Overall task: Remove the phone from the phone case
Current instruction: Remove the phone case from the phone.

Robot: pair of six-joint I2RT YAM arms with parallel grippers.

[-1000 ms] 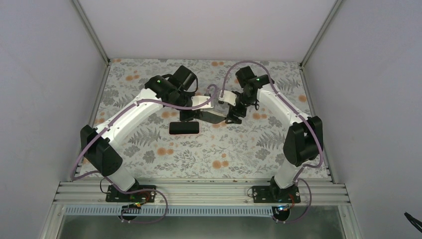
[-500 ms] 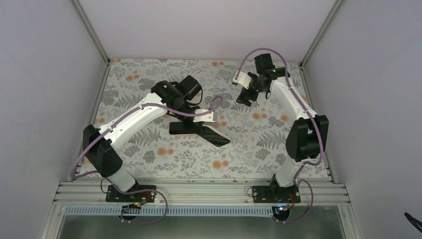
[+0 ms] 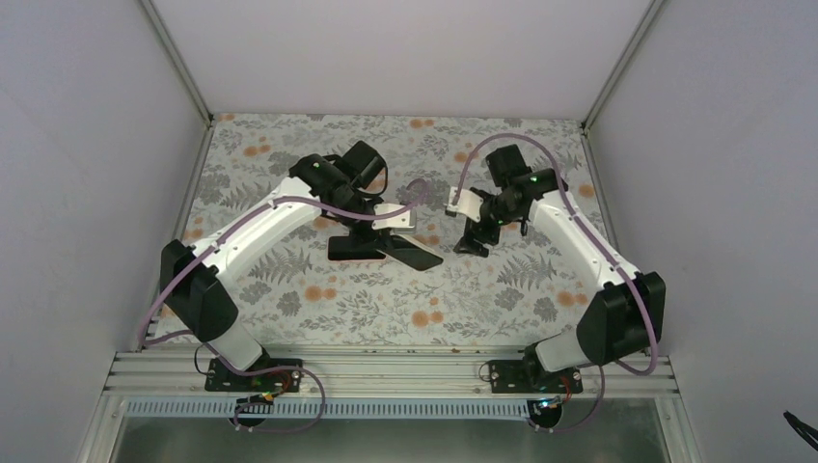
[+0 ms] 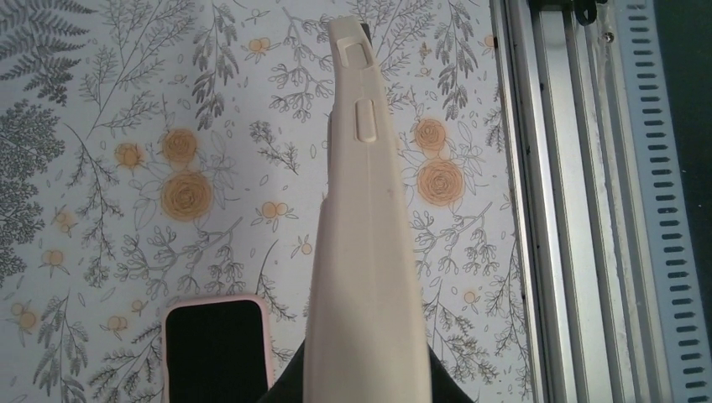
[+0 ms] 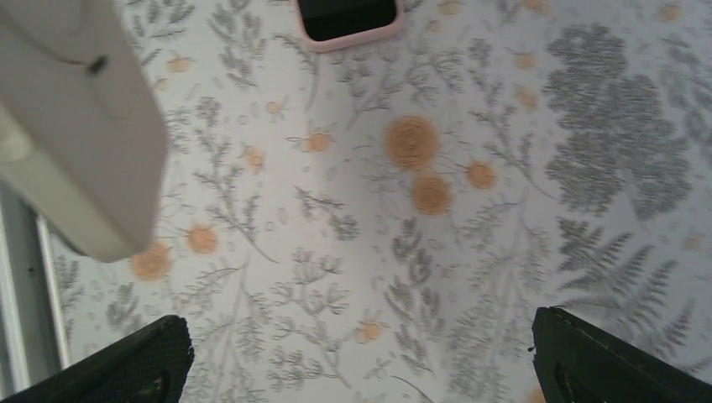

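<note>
My left gripper (image 3: 394, 234) is shut on a cream phone case (image 4: 365, 252), held edge-on above the mat. In the left wrist view the case runs away from the gripper (image 4: 365, 390), side buttons up. In the top view it shows as a dark slab (image 3: 413, 255). I cannot tell whether a phone sits in it. A black-screened phone with a pink rim (image 3: 355, 248) lies flat on the mat beside it. That phone also shows in the left wrist view (image 4: 214, 348) and in the right wrist view (image 5: 348, 17). My right gripper (image 3: 475, 239) is open and empty (image 5: 361, 369), right of the case.
The floral mat (image 3: 482, 289) covers the table. The aluminium rail (image 4: 571, 210) runs along the near edge. White walls enclose the back and both sides. The cream case's end (image 5: 75, 126) hangs close at the left of the right wrist view.
The right arm has swung from the back right down toward the middle, near the held case. The left gripper has shifted slightly back with the case.
</note>
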